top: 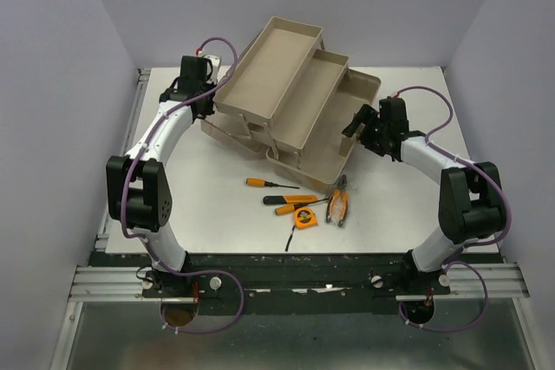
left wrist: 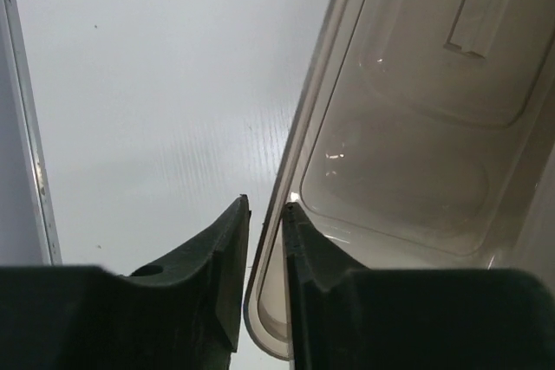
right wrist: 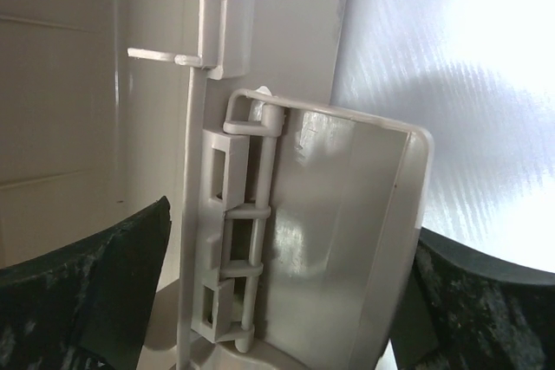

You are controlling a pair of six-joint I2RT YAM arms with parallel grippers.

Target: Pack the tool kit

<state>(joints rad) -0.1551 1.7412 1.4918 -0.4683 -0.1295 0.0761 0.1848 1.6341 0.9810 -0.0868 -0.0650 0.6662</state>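
Toolbox (top: 279,71) sits at the back-centre of the table (top: 199,184), opened up, with its beige trays fanned out in steps and nothing visible in them. Left gripper (left wrist: 266,210) is at the box's left end: jaws open to a narrow slot, and the wrist view shows the beige rim running into that slot, but it is opening and letting go of the rim. Right gripper (right wrist: 292,223) is at the box's right end with its jaws spread wide, straddling the hinged latch flap (right wrist: 338,240) and gripping nothing. Can't tell if the right finger touches the flap edge. Hand tools are loose on the table just in front of the box: small screwdriver (top: 258,183), larger screwdriver (top: 279,200), tape measure (top: 303,217), pliers (top: 338,205).
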